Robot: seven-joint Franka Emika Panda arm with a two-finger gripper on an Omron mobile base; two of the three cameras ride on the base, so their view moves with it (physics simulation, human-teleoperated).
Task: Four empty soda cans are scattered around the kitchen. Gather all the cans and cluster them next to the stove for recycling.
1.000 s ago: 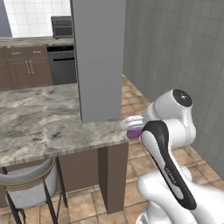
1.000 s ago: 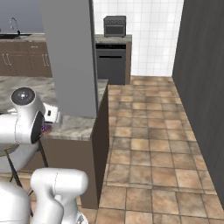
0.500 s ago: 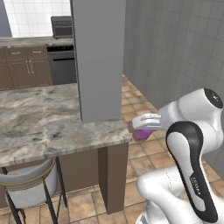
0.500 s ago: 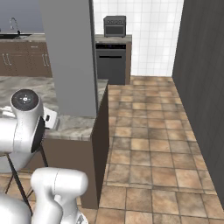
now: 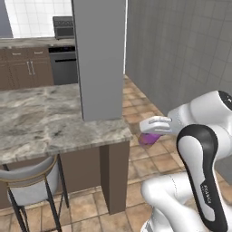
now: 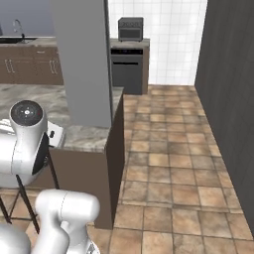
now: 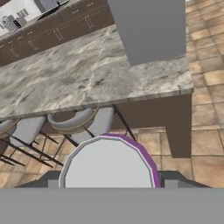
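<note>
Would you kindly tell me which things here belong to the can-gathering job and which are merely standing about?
Job:
- purple can, held in the gripper

Standing about:
- marble counter
- grey pillar
- stools
- dishwasher
- toaster oven

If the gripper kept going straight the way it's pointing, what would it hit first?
Besides the pink-purple soda can the gripper already grips, probably the grey cushioned stools tucked under the marble counter's edge, or the brown tiled floor beside them. Depth is unclear from the hand view.
</note>
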